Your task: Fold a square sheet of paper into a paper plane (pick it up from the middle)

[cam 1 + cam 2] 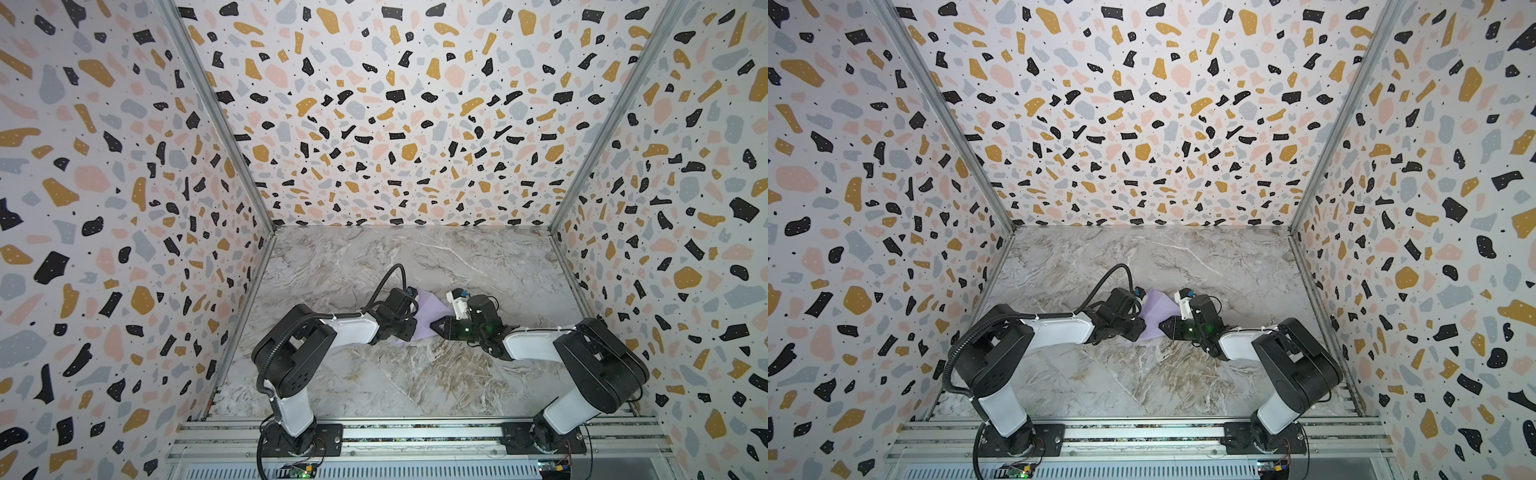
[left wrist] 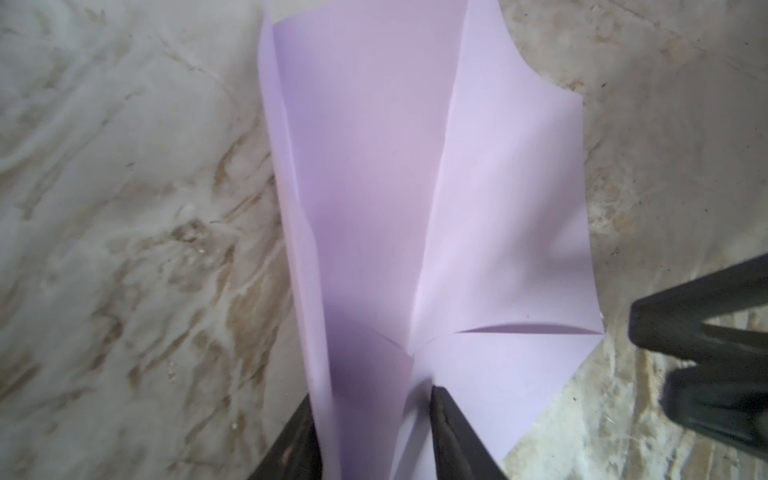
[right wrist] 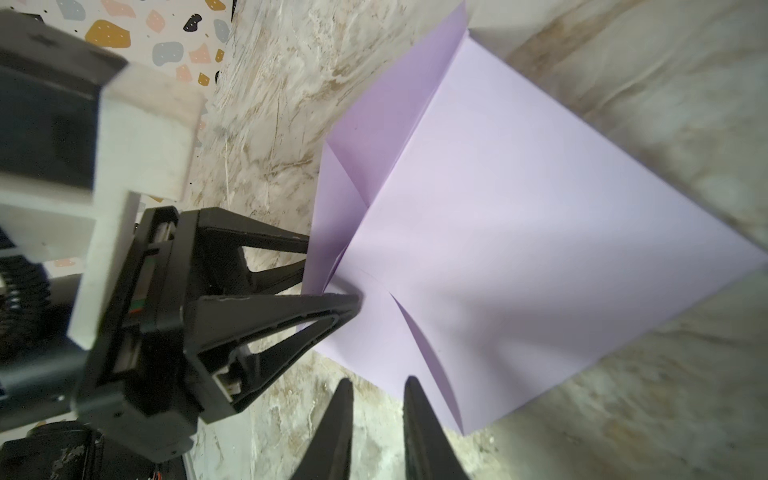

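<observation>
At my left end effector (image 2: 374,409): jaws part open, straddling a raised flap of the square sheet of paper (image 3: 519,249); firm pinch not confirmed. Right end effector (image 3: 380,384): narrow gap, nothing between the jaws, tips at the sheet's edge, contact not resolvable. Sheet lies on the table (image 1: 365,374) between the two end effectors, corner flaps folded in, one bowing up. Step in hand, as I judge it: set the next crease. Note to self: close left on the flap alone, keep right low to pin the body, run along the fold slowly; thin paper likely buckles or slides on marble. Obstruction: only my own end effectors crowding each other. Beyond, patterned walls (image 1: 395,124), well apart.
</observation>
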Action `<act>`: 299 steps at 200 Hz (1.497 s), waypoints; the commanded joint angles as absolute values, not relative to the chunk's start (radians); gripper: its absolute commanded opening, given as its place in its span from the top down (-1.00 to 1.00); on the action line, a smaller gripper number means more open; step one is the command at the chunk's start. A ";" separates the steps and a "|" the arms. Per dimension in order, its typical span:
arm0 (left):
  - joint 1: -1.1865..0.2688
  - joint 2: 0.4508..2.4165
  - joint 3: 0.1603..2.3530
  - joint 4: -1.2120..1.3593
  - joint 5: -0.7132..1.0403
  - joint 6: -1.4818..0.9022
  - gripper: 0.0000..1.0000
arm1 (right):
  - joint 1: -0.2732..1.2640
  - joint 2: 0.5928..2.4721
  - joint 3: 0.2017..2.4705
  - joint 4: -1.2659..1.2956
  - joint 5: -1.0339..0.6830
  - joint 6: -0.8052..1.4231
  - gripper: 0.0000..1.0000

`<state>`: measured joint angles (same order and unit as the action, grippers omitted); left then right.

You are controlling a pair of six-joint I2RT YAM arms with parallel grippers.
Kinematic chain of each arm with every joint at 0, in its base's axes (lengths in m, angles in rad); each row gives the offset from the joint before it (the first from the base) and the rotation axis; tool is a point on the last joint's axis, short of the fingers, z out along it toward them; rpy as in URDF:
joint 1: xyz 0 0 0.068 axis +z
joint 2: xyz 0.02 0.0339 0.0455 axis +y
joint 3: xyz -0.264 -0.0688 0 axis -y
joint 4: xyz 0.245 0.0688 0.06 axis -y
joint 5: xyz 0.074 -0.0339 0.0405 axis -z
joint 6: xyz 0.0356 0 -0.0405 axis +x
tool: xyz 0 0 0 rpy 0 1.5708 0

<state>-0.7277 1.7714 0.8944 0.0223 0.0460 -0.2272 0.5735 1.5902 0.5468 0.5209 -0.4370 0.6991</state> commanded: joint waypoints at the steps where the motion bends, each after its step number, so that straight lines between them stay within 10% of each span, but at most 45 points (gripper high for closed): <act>1: -0.742 1.781 0.917 0.018 0.063 -0.195 0.24 | 0.567 1.551 0.537 0.531 -0.429 0.709 0.52; 108: -0.731 1.708 0.884 0.070 0.195 -0.277 0.80 | 0.521 1.485 0.470 0.611 -0.463 0.733 0.43; 193: -0.609 1.563 0.758 0.401 0.572 -0.672 0.86 | 0.412 1.516 0.431 0.936 -0.734 0.921 -0.40; 299: -0.560 1.515 0.698 0.739 0.770 -1.077 0.86 | 0.405 1.665 0.538 1.377 -0.857 1.298 -0.28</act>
<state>-0.5629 1.5318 0.7177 0.5995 0.7002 -0.9733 0.4095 1.6341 0.4850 1.1965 -0.8162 1.1683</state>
